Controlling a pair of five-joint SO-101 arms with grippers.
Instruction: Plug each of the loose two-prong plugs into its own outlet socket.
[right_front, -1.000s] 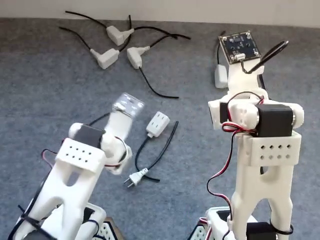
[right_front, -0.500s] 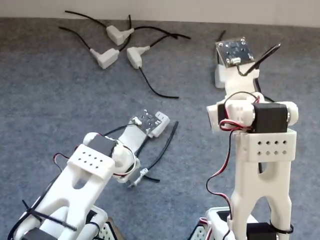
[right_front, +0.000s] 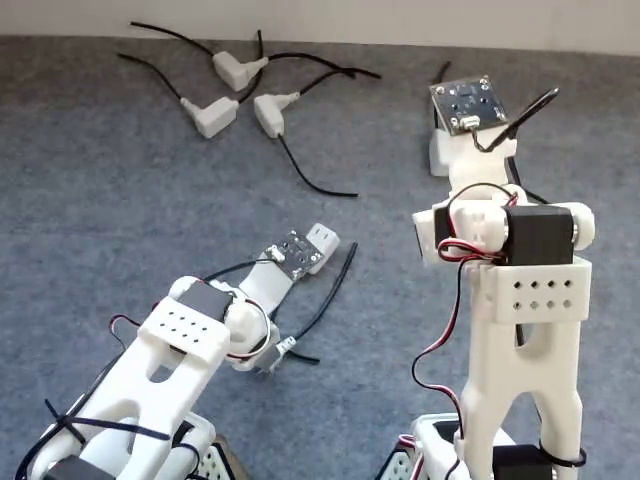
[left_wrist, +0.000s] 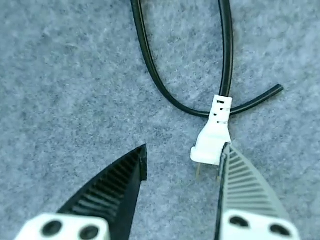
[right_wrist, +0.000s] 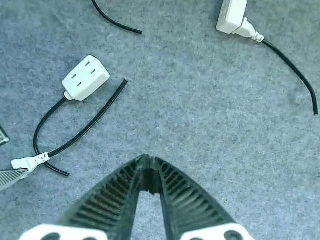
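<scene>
left gripper (left_wrist: 185, 149) fingers apart, plug (left_wrist: 212, 142) beside one finger; right gripper (right_wrist: 148, 160) fingers together; socket (right_wrist: 86, 77) upper left, unplugged.

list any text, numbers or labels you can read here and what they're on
No text here can be read.
The right arm's circuit board: markings too small to read.
The left arm's circuit board: markings too small to read.
The white plug and outlet socket: no print visible.
</scene>
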